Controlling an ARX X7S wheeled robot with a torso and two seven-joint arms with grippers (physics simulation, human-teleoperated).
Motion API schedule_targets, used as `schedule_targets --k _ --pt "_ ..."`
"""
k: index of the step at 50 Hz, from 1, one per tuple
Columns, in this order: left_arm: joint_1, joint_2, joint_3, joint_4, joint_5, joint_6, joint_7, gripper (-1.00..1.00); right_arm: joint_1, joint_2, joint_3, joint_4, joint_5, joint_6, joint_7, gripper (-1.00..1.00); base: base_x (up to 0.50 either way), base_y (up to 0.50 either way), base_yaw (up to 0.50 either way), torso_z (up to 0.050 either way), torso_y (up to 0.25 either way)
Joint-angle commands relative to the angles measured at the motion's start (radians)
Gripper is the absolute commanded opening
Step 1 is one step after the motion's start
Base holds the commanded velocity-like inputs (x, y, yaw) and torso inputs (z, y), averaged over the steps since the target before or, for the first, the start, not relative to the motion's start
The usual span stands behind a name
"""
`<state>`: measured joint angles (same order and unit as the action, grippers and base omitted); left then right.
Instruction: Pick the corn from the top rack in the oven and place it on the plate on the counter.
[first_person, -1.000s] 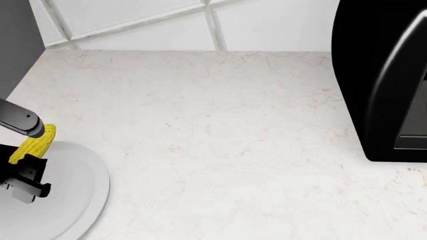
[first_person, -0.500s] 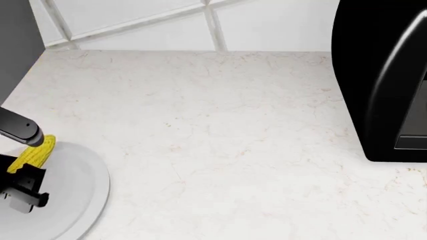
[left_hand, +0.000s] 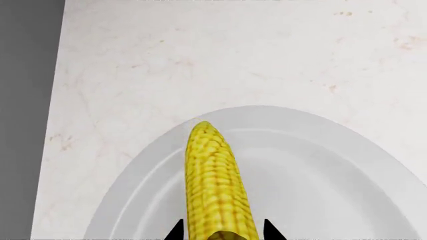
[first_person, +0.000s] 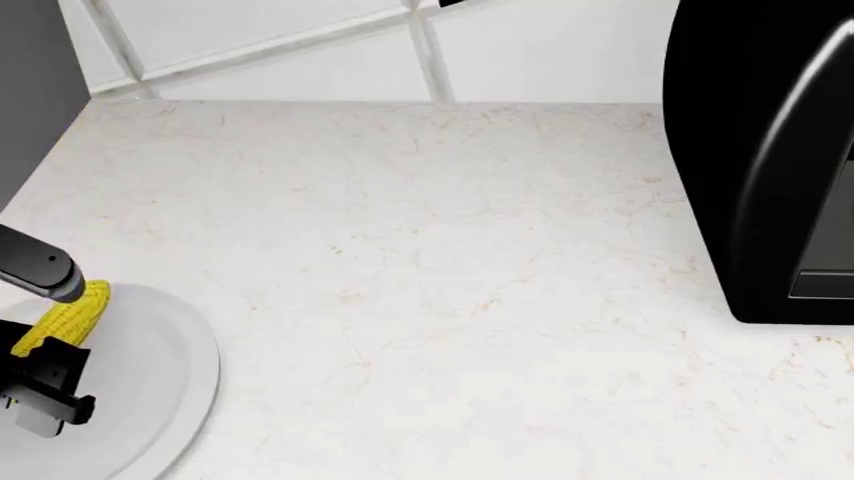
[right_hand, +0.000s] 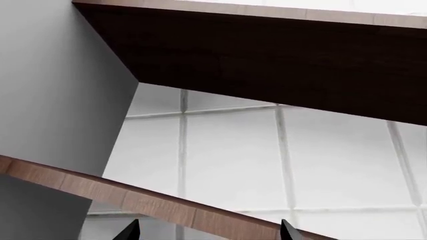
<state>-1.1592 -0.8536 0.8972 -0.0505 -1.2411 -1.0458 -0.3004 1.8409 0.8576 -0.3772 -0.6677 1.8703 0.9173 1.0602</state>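
Corn (left_hand: 215, 185) over plate (left_hand: 320, 170), near-left of the bench (first_person: 441, 250) — release pending.
Risk: the cob's tip sits near the plate's far rim; an abrupt or tilted release could roll it off. Left gripper (left_hand: 220, 234) pinches the cob's thick end. Right gripper (right_hand: 207, 230) spread, empty.

One bright yellow cob of corn with rows of kernels (left_hand: 217, 190), tapered at one end. One plain round white plate with a shallow raised rim (left_hand: 320, 150). One broad white marble-look worktop with faint beige veins (first_person: 441, 260). One large glossy black box-shaped appliance (first_person: 767, 150) at the head view's right edge. One dark end effector (first_person: 47, 385) in the head view. Two dark fingertips (right_hand: 130, 231) in the right wrist view; two dark fingertips (left_hand: 175, 231) flank the cob in the left wrist view.
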Motion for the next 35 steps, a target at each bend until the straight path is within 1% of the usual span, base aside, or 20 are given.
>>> schedule_targets --k 1,10,19,27,33,34,35 --pt "-0.001 -0.011 -0.013 0.016 -0.023 -0.006 -0.024 -1.00 -0.004 0.004 0.003 -0.003 0.003 -0.005 0.000 1.00 0.00 0.00 0.00 0.000 0.000" --pt "0.046 -0.038 -0.038 0.057 -0.065 0.018 -0.062 -1.00 -0.001 -0.005 0.000 -0.001 -0.001 -0.009 -0.002 1.00 0.00 0.00 0.00 0.000 0.000" --pt "0.042 -0.036 -0.042 0.061 -0.073 0.016 -0.070 -1.00 0.013 -0.003 -0.001 -0.004 0.018 -0.012 0.013 1.00 0.00 0.00 0.00 0.000 0.000" --pt "0.041 -0.052 -0.047 0.075 -0.091 0.004 -0.079 -1.00 0.005 -0.005 -0.001 -0.009 0.015 -0.018 0.013 1.00 0.00 0.00 0.00 0.000 0.001" --pt "0.036 -0.042 -0.043 0.063 -0.086 0.001 -0.076 -1.00 0.011 -0.002 -0.003 -0.009 0.023 -0.017 0.019 1.00 0.00 0.00 0.00 0.000 0.000" --pt "0.035 -0.040 -0.042 0.062 -0.087 -0.001 -0.078 1.00 0.010 -0.001 -0.003 -0.009 0.023 -0.017 0.017 1.00 0.00 0.00 0.00 0.000 0.000" --pt "0.033 -0.038 -0.040 0.061 -0.084 -0.001 -0.073 1.00 0.008 -0.001 -0.002 -0.009 0.022 -0.018 0.018 1.00 0.00 0.00 0.00 0.000 0.000"
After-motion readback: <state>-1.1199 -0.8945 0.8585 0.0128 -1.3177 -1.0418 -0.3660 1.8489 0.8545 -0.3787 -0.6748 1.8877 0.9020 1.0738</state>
